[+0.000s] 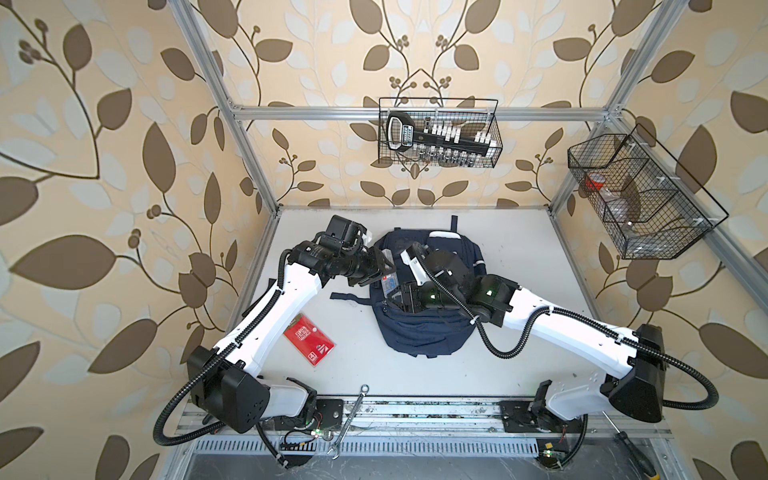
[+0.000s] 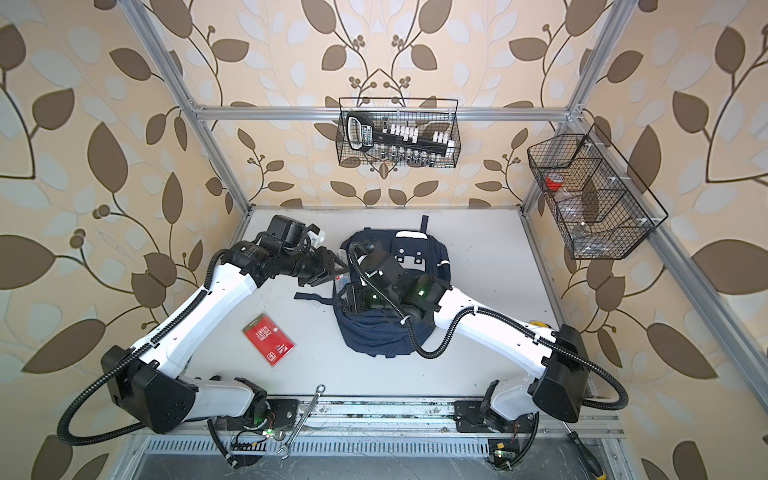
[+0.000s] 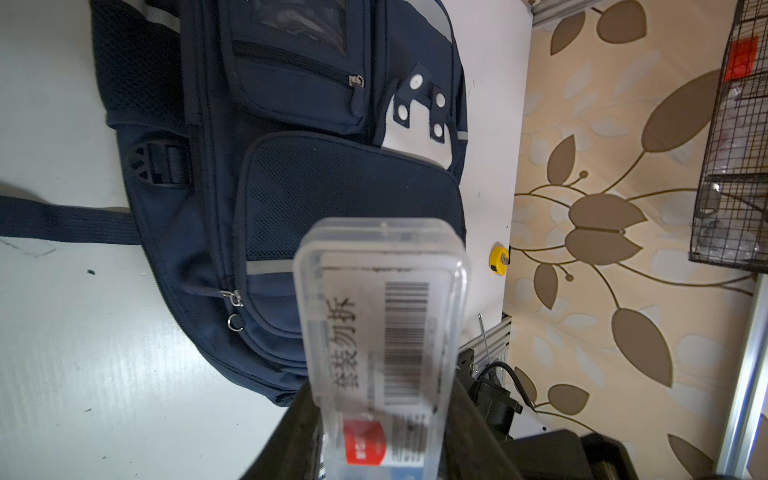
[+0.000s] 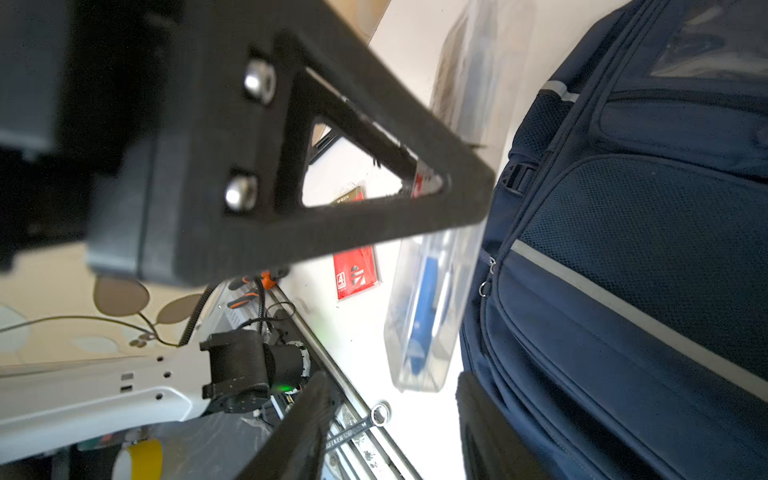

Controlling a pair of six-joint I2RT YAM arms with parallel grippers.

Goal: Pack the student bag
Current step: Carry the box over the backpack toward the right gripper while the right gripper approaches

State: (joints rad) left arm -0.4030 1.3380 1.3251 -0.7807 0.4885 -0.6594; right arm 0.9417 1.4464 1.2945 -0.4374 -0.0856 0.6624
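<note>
Currently, both top views: student bag (image 1: 428,332) flat on table (image 1: 532,257) toward its far edge, long axis far-to-near; left wrist view: left gripper (image 3: 378,415) clamped on clear case (image 3: 382,291), nearer arm, bag just beyond the case's tip; right wrist view: right gripper (image 4: 395,382) jaws apart, empty, beside the bag's flank.

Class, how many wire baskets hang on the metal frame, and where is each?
2. The back basket hangs from the rear rail; the side basket hangs on the right-hand rail. None appears hidden.

On clear plastic case (image 3: 382,316) label: "套装勿拆" beside a barcode. On red packet (image 4: 355,272): boxed "4"; other print illegible.
</note>
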